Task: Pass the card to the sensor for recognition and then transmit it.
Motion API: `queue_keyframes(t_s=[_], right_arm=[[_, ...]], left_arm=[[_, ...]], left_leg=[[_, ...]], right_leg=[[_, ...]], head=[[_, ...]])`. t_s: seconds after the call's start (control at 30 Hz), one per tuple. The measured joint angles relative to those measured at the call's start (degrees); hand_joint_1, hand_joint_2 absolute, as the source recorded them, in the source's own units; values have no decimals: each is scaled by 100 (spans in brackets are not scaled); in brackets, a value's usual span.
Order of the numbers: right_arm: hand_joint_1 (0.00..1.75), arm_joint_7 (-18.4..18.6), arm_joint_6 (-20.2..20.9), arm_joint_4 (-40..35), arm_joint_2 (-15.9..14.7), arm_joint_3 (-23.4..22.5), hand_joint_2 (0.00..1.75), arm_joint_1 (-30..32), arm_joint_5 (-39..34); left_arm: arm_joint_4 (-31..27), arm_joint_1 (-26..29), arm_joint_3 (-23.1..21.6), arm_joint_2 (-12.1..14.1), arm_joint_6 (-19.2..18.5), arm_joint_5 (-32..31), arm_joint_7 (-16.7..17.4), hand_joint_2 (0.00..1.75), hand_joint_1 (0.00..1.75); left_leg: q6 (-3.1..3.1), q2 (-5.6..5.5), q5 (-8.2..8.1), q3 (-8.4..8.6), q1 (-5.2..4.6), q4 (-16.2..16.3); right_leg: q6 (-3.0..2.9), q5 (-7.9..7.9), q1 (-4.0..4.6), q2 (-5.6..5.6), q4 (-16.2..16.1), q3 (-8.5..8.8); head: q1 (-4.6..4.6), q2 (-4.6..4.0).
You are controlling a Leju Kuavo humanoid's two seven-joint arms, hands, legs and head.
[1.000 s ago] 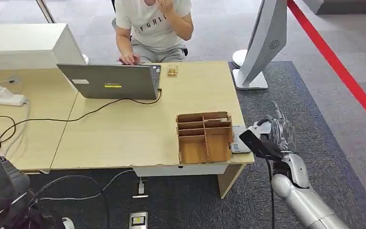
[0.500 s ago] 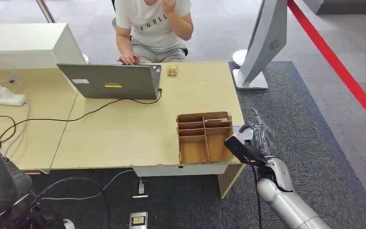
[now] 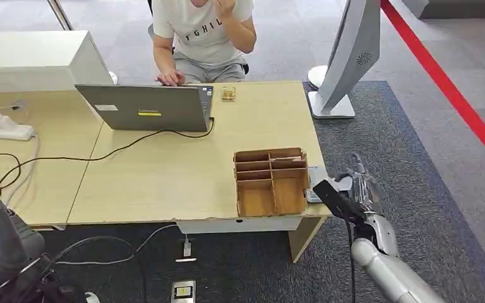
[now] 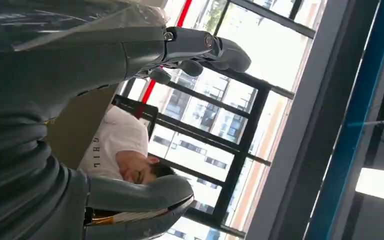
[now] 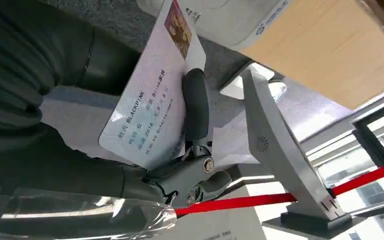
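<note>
My right hand (image 3: pixel 353 188) hovers just off the table's right edge, beside the small grey-white sensor (image 3: pixel 313 191) lying there. In the right wrist view a finger (image 5: pixel 195 107) and the thumb pinch a white card (image 5: pixel 150 112) with printed text and a small photo. The card's far end points toward the white sensor body (image 5: pixel 225 22) on the wooden tabletop. My left hand (image 4: pixel 80 75) is raised, its fingers (image 4: pixel 205 47) apart from the thumb (image 4: pixel 145 195) with nothing between them.
A wooden divided box (image 3: pixel 270 183) stands right next to the sensor. A laptop (image 3: pixel 145 107) with its cable, a small wooden piece (image 3: pixel 228 93) and a seated person (image 3: pixel 202 31) are at the far side. A white floor stand (image 3: pixel 344 63) rises right of the table (image 3: pixel 164 177).
My right hand with the card came down beside the sensor at the table edge. Nothing else moved.
</note>
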Motion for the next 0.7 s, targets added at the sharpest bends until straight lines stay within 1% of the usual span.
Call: queue_keyframes(t_s=[0.13, 0.2, 0.43, 0.63, 0.7], right_arm=[[175, -15, 24, 81, 0, 4, 175, 3, 7], [175, -83, 61, 116, 18, 15, 175, 6, 53], [175, -260, 273, 194, 258, 125, 175, 30, 175], [175, -262, 339, 127, 398, 240, 175, 104, 240], [175, -201, 369, 129, 428, 275, 175, 105, 275]], left_arm=[[0, 0, -2, 2, 0, 15, 0, 175, 0], [0, 0, -2, 11, 0, 11, 0, 175, 0], [0, 0, -9, 35, 0, 9, 0, 175, 0], [4, -7, -9, 52, 0, 57, 0, 175, 0], [4, -16, -11, 52, 0, 74, 0, 175, 0]], left_leg=[[0, 0, 0, 0, 0, 0], [0, 0, 0, 0, 1, -1], [-1, 1, 1, 0, 2, -1], [0, 1, 0, 0, 1, -1], [0, 1, 0, 0, 1, -1]], right_leg=[[0, 0, 0, 0, 0, 0], [0, 0, 1, 0, 1, 1], [-1, -1, 2, 0, 1, 1], [-1, -1, 1, 0, 1, 0], [-1, -1, 1, 0, 1, 0]], head=[[-2, 0], [-2, 0], [-2, 0], [0, 0], [0, 0]])
